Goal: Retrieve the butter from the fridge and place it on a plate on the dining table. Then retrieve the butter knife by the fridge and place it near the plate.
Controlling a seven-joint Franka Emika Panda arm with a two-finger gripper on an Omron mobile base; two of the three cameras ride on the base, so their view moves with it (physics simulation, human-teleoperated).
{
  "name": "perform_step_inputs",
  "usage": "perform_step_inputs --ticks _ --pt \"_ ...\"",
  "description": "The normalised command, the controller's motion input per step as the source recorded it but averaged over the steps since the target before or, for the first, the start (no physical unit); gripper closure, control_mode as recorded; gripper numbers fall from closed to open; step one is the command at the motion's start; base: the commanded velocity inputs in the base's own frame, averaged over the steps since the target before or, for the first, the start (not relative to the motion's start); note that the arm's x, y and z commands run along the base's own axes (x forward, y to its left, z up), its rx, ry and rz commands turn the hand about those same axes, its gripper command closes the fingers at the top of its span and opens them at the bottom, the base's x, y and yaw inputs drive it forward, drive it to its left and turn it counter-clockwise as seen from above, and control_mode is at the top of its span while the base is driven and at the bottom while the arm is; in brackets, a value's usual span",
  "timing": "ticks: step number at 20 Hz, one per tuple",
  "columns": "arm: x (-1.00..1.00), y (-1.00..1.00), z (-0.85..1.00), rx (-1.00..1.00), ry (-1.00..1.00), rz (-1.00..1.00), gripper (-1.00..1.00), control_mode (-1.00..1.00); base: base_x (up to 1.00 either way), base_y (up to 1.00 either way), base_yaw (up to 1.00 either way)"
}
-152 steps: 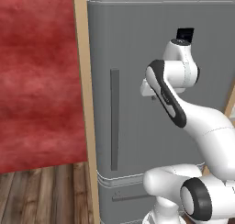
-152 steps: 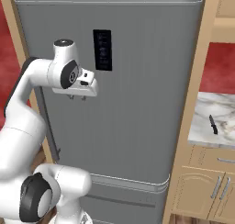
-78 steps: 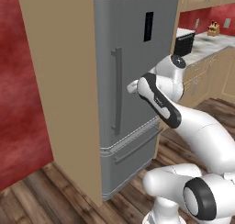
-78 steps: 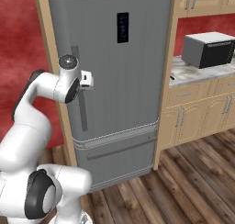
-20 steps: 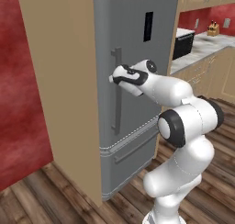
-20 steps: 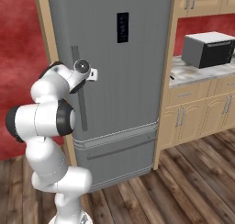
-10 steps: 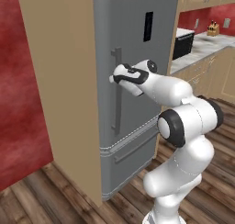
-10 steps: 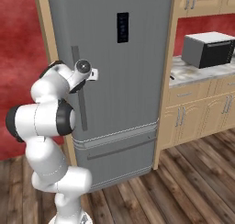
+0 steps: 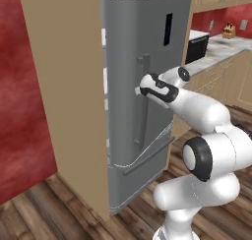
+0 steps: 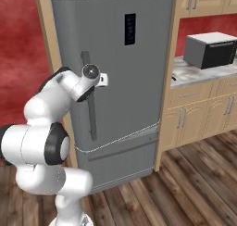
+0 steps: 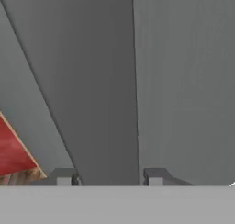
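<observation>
The task is at its first step: the tall matte grey fridge [image 9: 147, 62] has its door swung just ajar, a strip of white interior showing at about nine o'clock of the door in the left base view. The two-finger gripper [image 11: 108, 176] is closed around the slim vertical grey bar handle [image 10: 89, 97], one dark tip on each side of the bar. The butter is presumably inside, unseen. Fetching it, plating it and moving the knife are all left to do.
</observation>
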Motion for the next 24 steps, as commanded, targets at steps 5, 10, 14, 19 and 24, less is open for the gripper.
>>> perform_step_inputs --ticks 5,10,14,19,24 --pt "-0.97 -1.0 0.0 -0.04 0.0 0.0 1.0 -1.0 0.0 0.0 0.0" --pt "-0.71 -1.0 0.0 0.0 0.06 0.01 1.0 -1.0 0.0 0.0 0.0" --pt "-0.63 -1.0 0.0 0.0 0.09 0.0 1.0 -1.0 0.0 0.0 0.0" --pt "-0.68 -1.0 0.0 -0.01 0.1 0.0 1.0 -1.0 0.0 0.0 0.0" --pt "-0.5 -0.63 0.09 0.0 0.02 0.0 -1.0 -1.0 0.0 0.0 0.0"
